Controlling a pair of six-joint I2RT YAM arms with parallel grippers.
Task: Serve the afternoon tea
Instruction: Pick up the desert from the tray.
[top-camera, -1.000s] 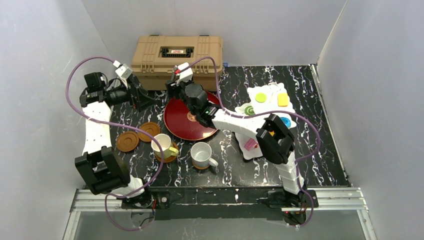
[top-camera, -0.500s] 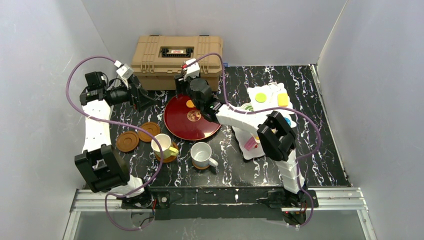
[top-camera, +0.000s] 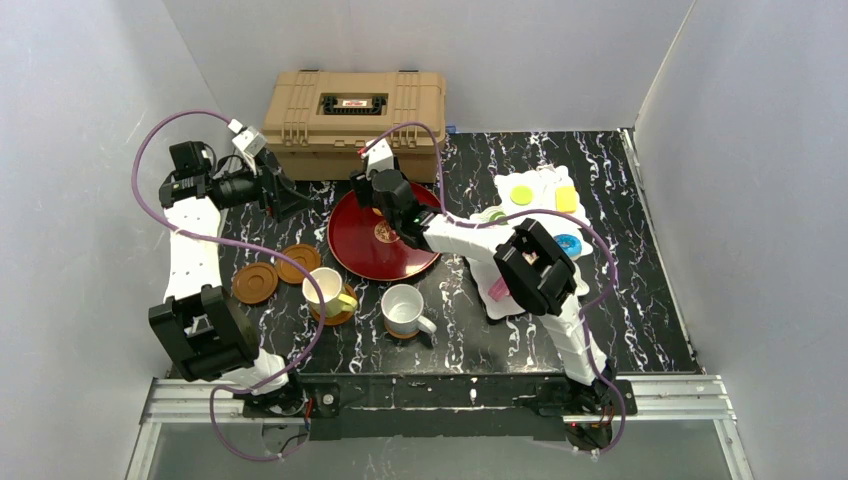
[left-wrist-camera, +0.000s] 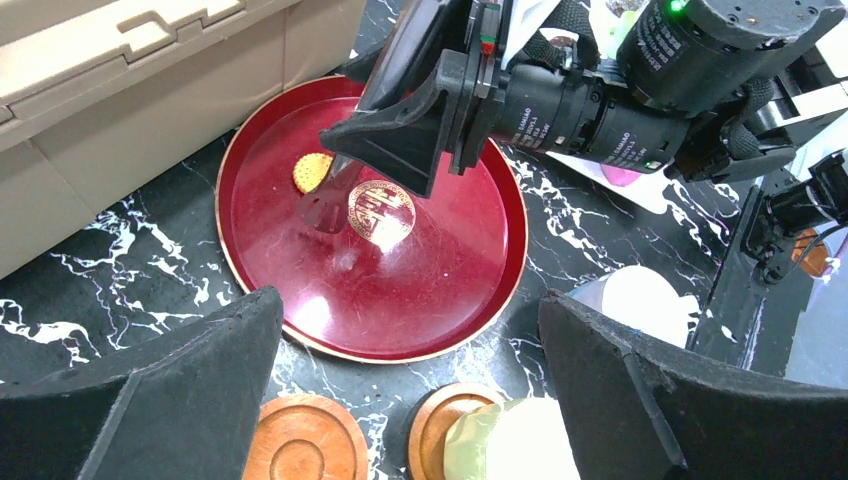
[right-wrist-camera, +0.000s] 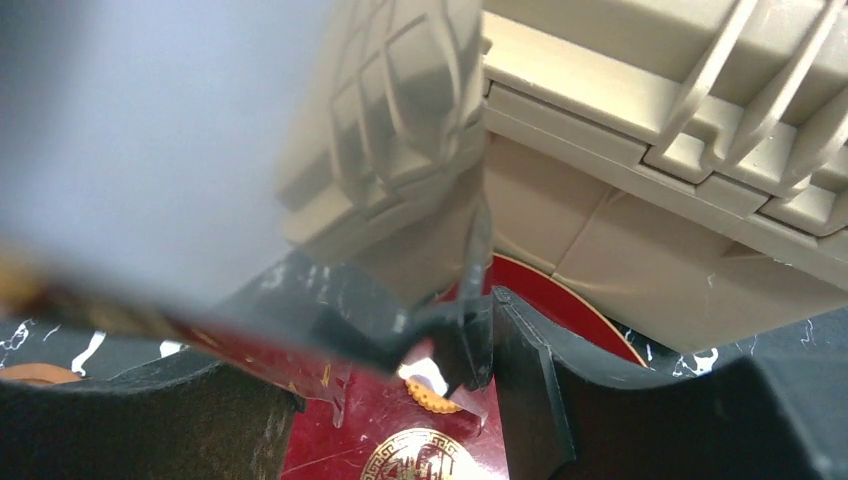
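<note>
one flat orange biscuit (left-wrist-camera: 312, 172) on the tray (left-wrist-camera: 400, 300), likely light, stiff, slippery, best pinched across its rim; right gripper (right-wrist-camera: 400, 390) above it holds metal tongs and left gripper (left-wrist-camera: 410, 390) gapes empty.

A small red-and-white label (top-camera: 345, 102) is seen set in the black recess on the lid of the tan ribbed plastic case (top-camera: 300, 120), but its print is far too small to be read from above. At the centre of the big round dark-red lacquered tray (left-wrist-camera: 420, 290), a round gold medallion (left-wrist-camera: 381, 210) with an angular, seal-like pattern is picked out, though no single character in it can be made out for certain. Lines of white printed lettering (left-wrist-camera: 560, 122) are caught along the black cylindrical wrist housing of the right arm (left-wrist-camera: 600, 95), and they are too fine to be read.
</note>
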